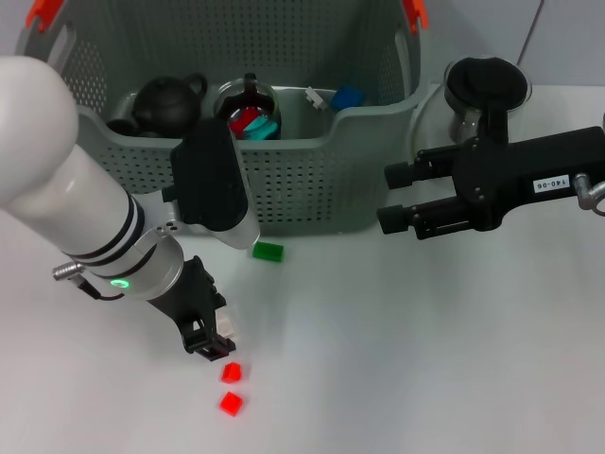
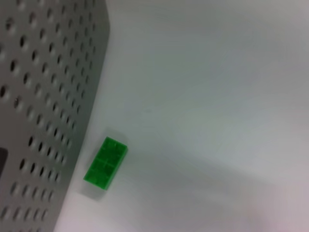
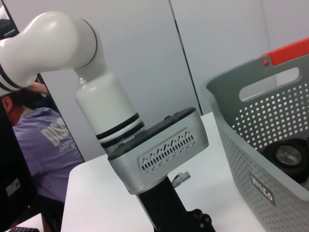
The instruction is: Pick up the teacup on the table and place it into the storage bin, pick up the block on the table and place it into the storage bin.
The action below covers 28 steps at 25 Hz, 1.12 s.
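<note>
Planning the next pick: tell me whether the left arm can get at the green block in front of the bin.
Probably yes. The green block lies alone on the table beside the storage bin wall, and the left gripper is nearby with nothing between.

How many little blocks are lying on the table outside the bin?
3. A green block lies just in front of the bin; two red blocks lie nearer the robot, by the left gripper. More could be hidden under the left arm.

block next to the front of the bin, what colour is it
Green. The block lies on the table beside the storage bin wall, clearest in the left wrist view.
</note>
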Motion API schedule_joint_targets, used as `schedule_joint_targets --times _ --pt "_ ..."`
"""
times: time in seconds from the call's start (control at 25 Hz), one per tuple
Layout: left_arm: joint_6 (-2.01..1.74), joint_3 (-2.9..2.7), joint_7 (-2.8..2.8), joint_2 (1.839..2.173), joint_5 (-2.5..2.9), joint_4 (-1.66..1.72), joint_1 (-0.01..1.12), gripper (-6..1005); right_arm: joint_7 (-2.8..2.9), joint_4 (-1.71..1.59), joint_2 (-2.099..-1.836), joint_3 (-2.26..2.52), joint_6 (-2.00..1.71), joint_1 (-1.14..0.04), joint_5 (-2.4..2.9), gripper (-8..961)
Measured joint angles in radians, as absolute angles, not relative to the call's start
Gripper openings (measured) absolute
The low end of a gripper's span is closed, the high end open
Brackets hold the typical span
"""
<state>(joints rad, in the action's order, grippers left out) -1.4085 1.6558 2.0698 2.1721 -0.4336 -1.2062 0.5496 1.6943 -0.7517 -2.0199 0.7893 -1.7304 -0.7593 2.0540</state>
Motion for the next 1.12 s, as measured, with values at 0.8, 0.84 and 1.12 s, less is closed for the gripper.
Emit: schedule_joint_targets --times 0.8,0.84,1.12 --pt "-1.58 1.727 2.092 2.171 -0.454 -1.335 0.553 423 1.69 -0.752 -2.019 0.776 -1.728 -0.755 2.053 774" --pt "-1.607 1.754 2.092 2.172 -0.468 -1.359 0.553 423 1.69 -0.752 -2.019 0.776 -1.728 -0.755 2.053 774" --pt "-1.76 2.115 2.077 2.163 -0.665 -1.482 0.578 422 1.668 -0.75 -2.019 0.771 -1.727 -0.749 2.052 774"
